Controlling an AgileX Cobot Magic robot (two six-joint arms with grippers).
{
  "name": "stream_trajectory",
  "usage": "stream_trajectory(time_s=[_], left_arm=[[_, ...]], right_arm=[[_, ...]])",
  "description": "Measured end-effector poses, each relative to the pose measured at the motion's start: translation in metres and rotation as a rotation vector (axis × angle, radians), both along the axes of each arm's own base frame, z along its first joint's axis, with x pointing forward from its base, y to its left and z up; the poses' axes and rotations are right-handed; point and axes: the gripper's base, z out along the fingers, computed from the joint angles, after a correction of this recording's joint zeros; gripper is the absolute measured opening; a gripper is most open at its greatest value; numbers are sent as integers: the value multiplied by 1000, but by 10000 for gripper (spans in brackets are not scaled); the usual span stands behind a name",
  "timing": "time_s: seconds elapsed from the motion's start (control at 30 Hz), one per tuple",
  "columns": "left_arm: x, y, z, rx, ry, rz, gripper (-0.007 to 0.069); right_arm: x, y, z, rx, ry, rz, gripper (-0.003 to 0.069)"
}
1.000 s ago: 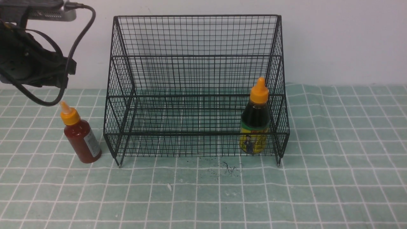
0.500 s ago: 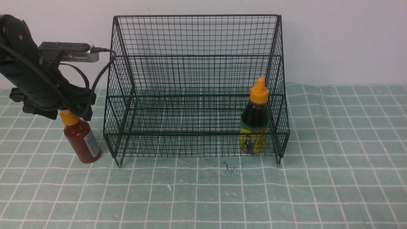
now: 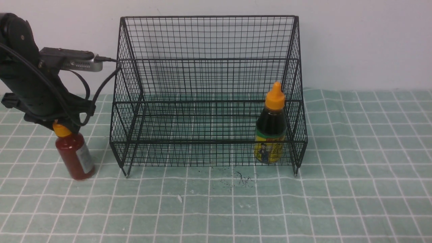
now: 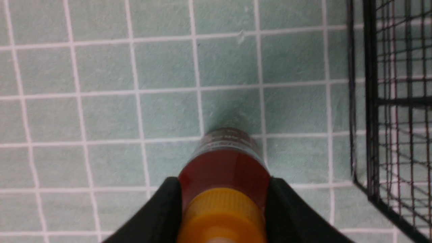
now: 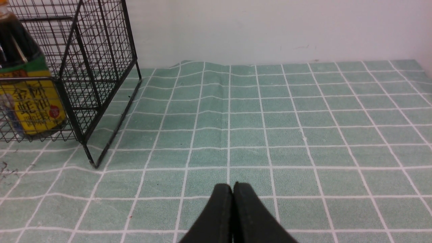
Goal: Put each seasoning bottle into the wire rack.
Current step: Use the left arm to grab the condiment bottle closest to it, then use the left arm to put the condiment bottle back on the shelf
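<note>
Wire rack (image 3: 209,91): thin black metal mesh, slight sheen. Red-sauce bottle (image 3: 74,157) and dark-sauce bottle (image 3: 271,130): glossy see-through plastic, paper-looking labels. Orange caps (image 4: 219,216): smooth plastic, ribbed at the base. Counter cloth (image 3: 354,168): matt green woven fabric, wrinkled. Left hand (image 4: 223,189) fingers (image 4: 152,216): matt black plastic.

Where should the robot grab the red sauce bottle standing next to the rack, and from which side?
Grip the orange cap, coming down from above. The red sauce bottle stands nearly upright, and its top is narrower than its body, so it fits between the fingers. The rack stands close beside it, so the top is the free side. The left pincer sits there now.
</note>
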Motion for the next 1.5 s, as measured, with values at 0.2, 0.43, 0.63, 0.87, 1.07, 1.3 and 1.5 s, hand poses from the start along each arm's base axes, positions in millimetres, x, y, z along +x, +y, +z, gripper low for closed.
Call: stream_trajectory(time_s=[0.2, 0.43, 0.63, 0.87, 1.07, 1.3, 1.5], left_arm=[[-23, -4, 98, -28, -202, 4, 280], [-58, -39, 163, -103, -341, -96, 280], [-49, -82, 147, -135, -282, -219, 280], [-20, -115, 109, -138, -212, -286, 280], [0, -122, 73, -126, -110, -288, 280], [12, -126, 42, -111, 7, -284, 280], [17, -126, 30, -99, 36, -283, 282]], right_arm=[[0, 0, 0, 0, 0, 0, -15], [0, 0, 0, 0, 0, 0, -15], [0, 0, 0, 0, 0, 0, -15], [0, 0, 0, 0, 0, 0, -15], [0, 0, 0, 0, 0, 0, -15], [0, 0, 0, 0, 0, 0, -15], [0, 0, 0, 0, 0, 0, -15]])
